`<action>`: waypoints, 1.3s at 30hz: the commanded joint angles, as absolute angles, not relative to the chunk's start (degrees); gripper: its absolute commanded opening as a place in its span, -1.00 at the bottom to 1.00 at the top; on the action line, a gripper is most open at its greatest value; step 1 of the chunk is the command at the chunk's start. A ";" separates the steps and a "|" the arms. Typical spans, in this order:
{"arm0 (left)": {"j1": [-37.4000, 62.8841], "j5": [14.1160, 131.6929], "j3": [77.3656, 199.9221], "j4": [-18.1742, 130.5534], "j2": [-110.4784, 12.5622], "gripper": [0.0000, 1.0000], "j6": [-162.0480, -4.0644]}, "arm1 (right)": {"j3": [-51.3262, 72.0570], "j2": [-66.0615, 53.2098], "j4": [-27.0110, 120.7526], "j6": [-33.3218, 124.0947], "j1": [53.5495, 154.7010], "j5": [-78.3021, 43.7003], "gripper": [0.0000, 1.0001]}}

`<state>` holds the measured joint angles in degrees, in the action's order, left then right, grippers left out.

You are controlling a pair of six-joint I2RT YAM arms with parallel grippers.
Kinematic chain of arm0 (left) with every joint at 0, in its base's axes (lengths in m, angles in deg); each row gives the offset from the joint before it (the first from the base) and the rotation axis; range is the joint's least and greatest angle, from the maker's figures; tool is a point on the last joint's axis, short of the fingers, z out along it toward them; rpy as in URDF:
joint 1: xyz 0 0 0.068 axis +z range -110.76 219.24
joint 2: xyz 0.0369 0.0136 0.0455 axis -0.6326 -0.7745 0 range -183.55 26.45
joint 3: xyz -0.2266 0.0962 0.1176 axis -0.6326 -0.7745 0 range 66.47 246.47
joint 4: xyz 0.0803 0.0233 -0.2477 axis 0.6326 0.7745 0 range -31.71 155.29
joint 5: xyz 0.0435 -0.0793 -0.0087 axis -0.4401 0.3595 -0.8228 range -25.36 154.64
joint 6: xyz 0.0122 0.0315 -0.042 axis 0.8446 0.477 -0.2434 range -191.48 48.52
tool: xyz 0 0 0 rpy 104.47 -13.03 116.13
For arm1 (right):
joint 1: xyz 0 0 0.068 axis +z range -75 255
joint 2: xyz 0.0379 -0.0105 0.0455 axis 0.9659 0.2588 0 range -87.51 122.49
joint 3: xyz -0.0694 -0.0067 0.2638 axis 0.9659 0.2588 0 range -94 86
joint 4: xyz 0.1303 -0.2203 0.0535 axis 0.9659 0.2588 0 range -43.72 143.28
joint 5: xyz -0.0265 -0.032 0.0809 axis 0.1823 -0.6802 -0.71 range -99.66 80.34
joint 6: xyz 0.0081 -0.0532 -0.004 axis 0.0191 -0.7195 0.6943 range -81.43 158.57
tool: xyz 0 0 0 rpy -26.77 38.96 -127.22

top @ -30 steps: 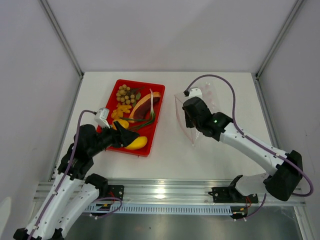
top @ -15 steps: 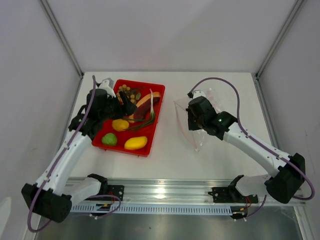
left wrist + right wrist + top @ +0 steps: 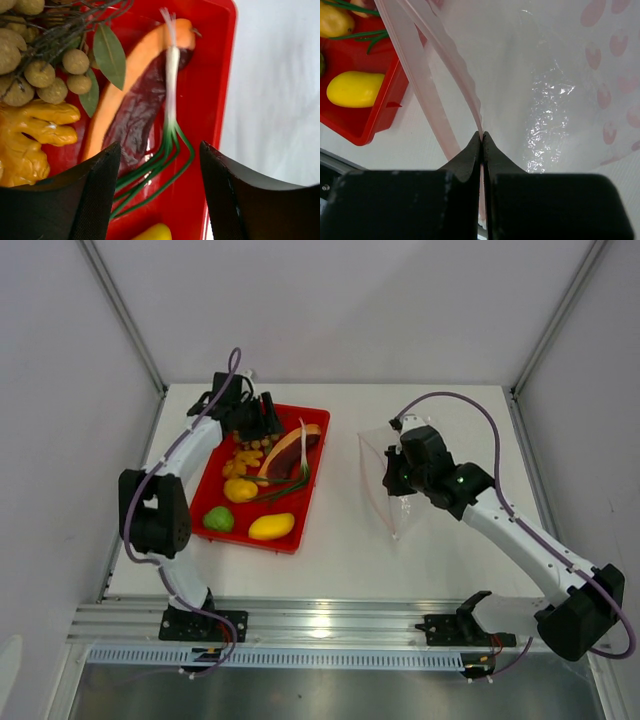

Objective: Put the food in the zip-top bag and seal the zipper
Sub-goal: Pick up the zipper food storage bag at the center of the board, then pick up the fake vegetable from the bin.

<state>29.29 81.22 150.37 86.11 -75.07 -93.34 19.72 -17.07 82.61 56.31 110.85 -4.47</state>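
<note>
The food lies in a red tray [image 3: 309,490]: grape cluster [image 3: 45,75], orange bits [image 3: 30,135], meat slice [image 3: 135,110], green onion [image 3: 171,75], orange fruit [image 3: 240,490], lime [image 3: 218,519] and mango [image 3: 271,527]. My left gripper [image 3: 257,418] hangs open over the tray's far end, its fingers [image 3: 95,200] on either side of the onion's green leaves, holding nothing. The clear zip-top bag [image 3: 390,465] stands to the right of the tray. My right gripper [image 3: 481,134] is shut on the bag's pink zipper [image 3: 415,75], and the mouth gapes toward the tray.
White table [image 3: 340,560] inside grey walls, with a metal rail [image 3: 330,625] along the near edge. The mango [image 3: 355,89] and the tray corner [image 3: 385,100] show at the left of the right wrist view. Purple cables loop above both arms.
My left arm has swung from the tray's near end, by the mango, to its far end over the grapes. My right gripper has shifted a little to the right with the bag.
</note>
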 commanded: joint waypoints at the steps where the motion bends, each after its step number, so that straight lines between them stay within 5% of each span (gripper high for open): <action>1: 29.05 78.46 157.86 92.65 -79.19 0.32 -90.28 | 20.17 -19.04 80.29 53.96 110.07 -6.14 -1.00; 21: 27.46 69.39 160.96 99.78 -90.36 0.38 -91.07 | 25.44 -24.31 76.16 54.39 108.66 -11.59 -1.00; 27: 26.76 69.22 161.57 101.26 -92.63 -0.04 -90.46 | 25.44 -24.84 76.42 54.57 108.75 -11.51 -1.00; 39: 25.09 67.37 172.11 113.39 -98.88 0.01 -88.88 | 24.92 -26.51 76.42 54.83 109.10 -12.03 -1.00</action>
<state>26.01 67.82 168.23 107.90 -97.05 -90.22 25.55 -24.66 78.11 54.49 108.91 -11.35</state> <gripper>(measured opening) 0.500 0.006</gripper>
